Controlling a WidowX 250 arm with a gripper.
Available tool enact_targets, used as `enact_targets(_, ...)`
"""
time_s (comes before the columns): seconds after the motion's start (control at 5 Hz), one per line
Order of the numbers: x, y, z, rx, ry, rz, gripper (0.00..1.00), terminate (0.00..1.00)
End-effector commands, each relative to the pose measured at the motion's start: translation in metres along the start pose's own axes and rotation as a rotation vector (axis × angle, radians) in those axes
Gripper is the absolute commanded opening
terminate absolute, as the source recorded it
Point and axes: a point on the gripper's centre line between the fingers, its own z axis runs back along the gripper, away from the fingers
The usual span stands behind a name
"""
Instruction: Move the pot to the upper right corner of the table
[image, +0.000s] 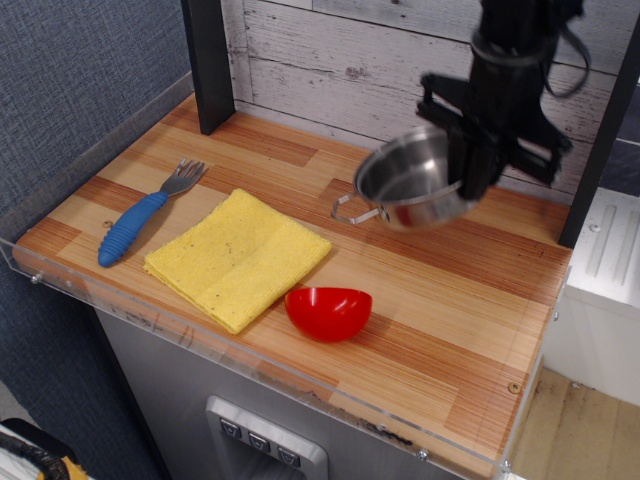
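Observation:
The shiny steel pot (412, 180) hangs tilted in the air above the back right part of the wood-plank table (440, 290), its opening facing left and one wire loop handle pointing down left. My black gripper (472, 170) comes down from above and is shut on the pot's right rim. The pot's far handle is hidden behind the gripper.
A red bowl (328, 312) sits near the front edge. A yellow cloth (236, 258) lies left of it. A blue-handled fork (140, 220) lies at the far left. A black post (208, 62) stands at the back left, another post (600, 150) at the right edge.

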Motion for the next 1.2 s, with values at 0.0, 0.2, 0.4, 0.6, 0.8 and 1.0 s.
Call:
enact_targets(0.0,-0.003,-0.019,-0.001,0.000,-0.028,-0.049,0.00,0.00)
enact_targets(0.2,-0.004,-0.023,-0.002,-0.004,-0.022,-0.059,0.00,0.00)
enact_targets(0.4,-0.004,-0.022,-0.002,-0.009,-0.019,-0.058,0.00,0.00)
enact_targets(0.6,-0.003,-0.016,0.003,-0.027,-0.011,-0.051,1.00,0.00)
enact_targets(0.8,-0.001,-0.009,0.018,-0.067,-0.043,-0.050,1.00,0.00)
enact_targets(1.0,0.000,0.008,0.048,-0.089,-0.121,-0.026,1.00,0.00)
